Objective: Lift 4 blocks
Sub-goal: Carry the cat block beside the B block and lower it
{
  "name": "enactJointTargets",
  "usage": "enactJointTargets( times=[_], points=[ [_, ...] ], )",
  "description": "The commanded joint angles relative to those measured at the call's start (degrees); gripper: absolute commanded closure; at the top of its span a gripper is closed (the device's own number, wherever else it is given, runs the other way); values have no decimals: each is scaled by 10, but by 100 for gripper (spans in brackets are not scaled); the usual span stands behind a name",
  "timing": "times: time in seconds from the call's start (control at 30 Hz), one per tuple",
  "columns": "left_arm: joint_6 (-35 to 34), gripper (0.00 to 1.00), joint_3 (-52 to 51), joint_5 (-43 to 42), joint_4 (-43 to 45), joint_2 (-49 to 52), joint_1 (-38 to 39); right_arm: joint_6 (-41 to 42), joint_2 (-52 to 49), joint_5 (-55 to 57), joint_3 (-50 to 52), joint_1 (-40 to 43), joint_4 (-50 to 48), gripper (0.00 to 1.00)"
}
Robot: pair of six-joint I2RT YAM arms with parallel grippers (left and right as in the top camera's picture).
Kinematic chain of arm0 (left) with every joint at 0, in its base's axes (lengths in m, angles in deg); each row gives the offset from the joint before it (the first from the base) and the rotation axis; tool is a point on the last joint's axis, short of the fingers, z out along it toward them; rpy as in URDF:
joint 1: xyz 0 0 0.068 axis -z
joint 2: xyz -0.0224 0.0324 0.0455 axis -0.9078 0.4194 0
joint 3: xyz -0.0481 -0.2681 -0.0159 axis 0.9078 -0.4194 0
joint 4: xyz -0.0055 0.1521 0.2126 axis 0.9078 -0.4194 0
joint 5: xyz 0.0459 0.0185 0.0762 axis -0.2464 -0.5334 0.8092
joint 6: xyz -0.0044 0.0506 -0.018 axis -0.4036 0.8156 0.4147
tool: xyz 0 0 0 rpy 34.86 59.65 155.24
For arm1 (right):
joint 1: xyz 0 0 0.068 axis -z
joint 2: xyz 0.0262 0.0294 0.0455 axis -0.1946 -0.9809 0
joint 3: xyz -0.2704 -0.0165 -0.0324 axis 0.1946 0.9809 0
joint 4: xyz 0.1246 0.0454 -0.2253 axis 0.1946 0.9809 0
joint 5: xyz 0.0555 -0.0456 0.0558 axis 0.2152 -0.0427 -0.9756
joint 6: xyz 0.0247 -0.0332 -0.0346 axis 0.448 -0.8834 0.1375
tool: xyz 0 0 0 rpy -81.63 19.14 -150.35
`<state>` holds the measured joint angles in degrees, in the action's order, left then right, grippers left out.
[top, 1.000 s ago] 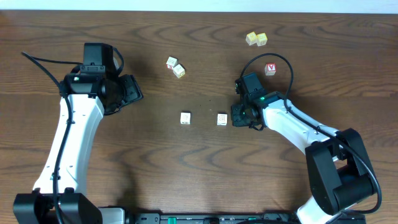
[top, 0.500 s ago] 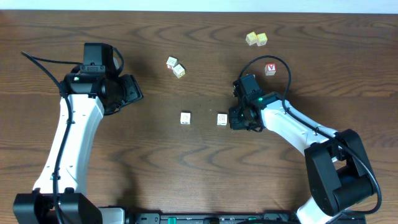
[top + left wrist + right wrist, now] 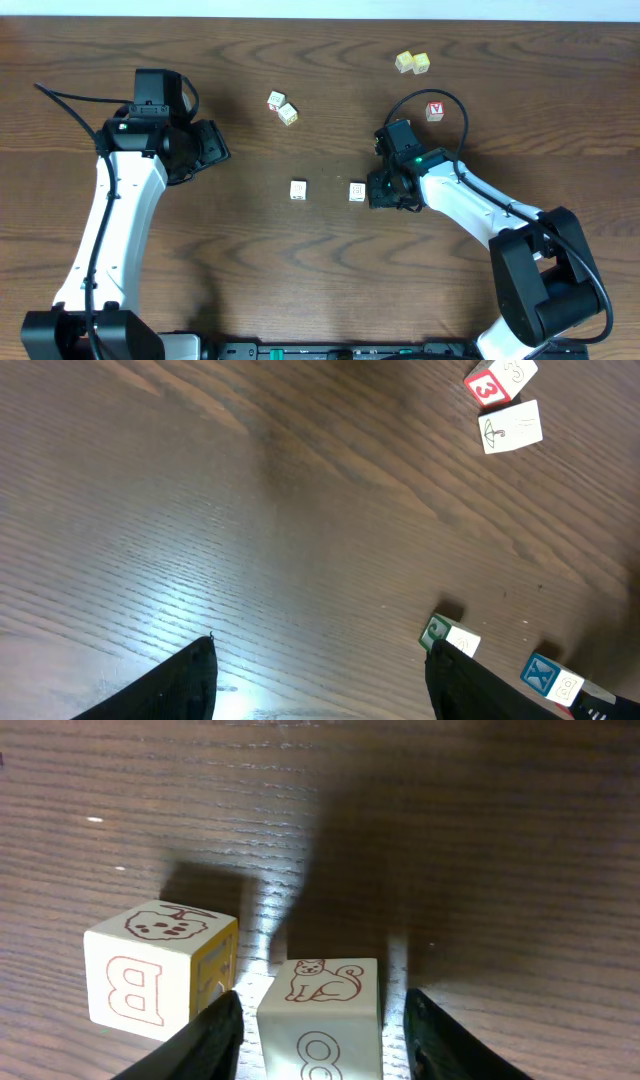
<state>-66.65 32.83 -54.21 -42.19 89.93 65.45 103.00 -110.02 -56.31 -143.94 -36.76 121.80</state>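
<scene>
**Right wrist view: gripper astride a block, not clamping it**

Low over the wooden surface [image 3: 520, 830], the right gripper [image 3: 322, 998] has its jaws parted on either side of a cat-printed block [image 3: 320, 1020]. A slim gap shows on each side. The block rests on the surface. A block marked B [image 3: 160, 970] sits near it, to the left. Seen from overhead, a third block [image 3: 276, 100] and a fourth block [image 3: 288, 114] lie touching, farther up. The left gripper [image 3: 215, 145] hangs open and empty, well apart from them all.
</scene>
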Motion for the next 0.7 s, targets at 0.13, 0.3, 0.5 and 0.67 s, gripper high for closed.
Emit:
enactJointTargets(
  times=[0.13,0.3,0.5,0.67],
  points=[
    [7,32,-1,-5,-2,0,-2,0,-1,6,-9,-6,-2,55],
    [7,33,-1,-5,-3,0,-2,-28,-1,6,-9,-4,6,64],
    [7,33,-1,-5,-3,0,-2,-30,-1,6,-9,-4,4,73],
    [7,33,-1,-5,-4,0,-2,-1,-1,6,-9,-4,-6,73]
  ],
)
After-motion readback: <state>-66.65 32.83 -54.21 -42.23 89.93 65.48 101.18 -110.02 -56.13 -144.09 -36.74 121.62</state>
